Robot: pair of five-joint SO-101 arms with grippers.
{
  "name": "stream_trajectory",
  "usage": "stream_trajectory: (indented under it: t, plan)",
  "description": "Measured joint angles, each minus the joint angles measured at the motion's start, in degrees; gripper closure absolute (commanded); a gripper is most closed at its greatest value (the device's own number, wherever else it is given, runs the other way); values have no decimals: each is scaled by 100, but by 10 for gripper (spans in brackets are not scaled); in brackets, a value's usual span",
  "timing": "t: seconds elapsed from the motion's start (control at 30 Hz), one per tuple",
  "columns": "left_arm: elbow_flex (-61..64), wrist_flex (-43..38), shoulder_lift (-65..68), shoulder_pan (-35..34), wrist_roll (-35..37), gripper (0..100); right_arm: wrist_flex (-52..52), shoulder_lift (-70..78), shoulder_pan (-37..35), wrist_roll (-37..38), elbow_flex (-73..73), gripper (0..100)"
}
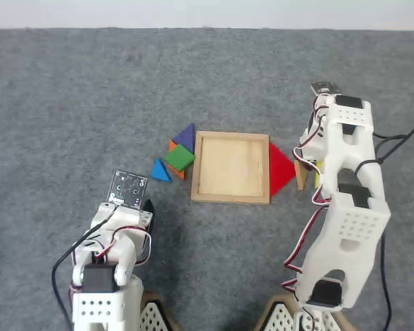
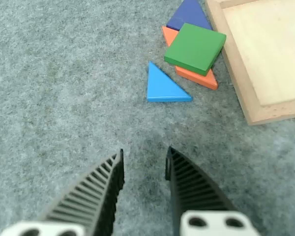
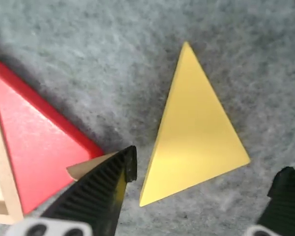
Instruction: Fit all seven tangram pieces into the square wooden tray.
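Gaping wide and empty, the right jaws straddle the yellow triangle lying flat between them on the surface, light, stiff, probably slick wood, best pinched across two edges.

Robotics lab bench: 2 white arms mounted at a grey felt table.

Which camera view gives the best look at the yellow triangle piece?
The right wrist view: the whole yellow triangle lies flat on the carpet under the open right gripper. In the high view the right arm hides all but a yellow sliver. The left wrist view faces the tray's other side.
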Motion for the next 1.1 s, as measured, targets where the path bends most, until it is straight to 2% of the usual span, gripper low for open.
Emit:
stream_trajectory:
  t: [0.2,0.47,0.9,1.1]
  plan:
    - [0,0,0,0,0,861,0,105,-9,-26,0,581]
    - [0,0,0,0,0,861,9,457,9,-413,-132,697]
    - [0,0,0,0,0,861,149,501,9,-571,-396,694]
    - [0,0,0,0,0,861,607,633,53,-484,-1073,611]
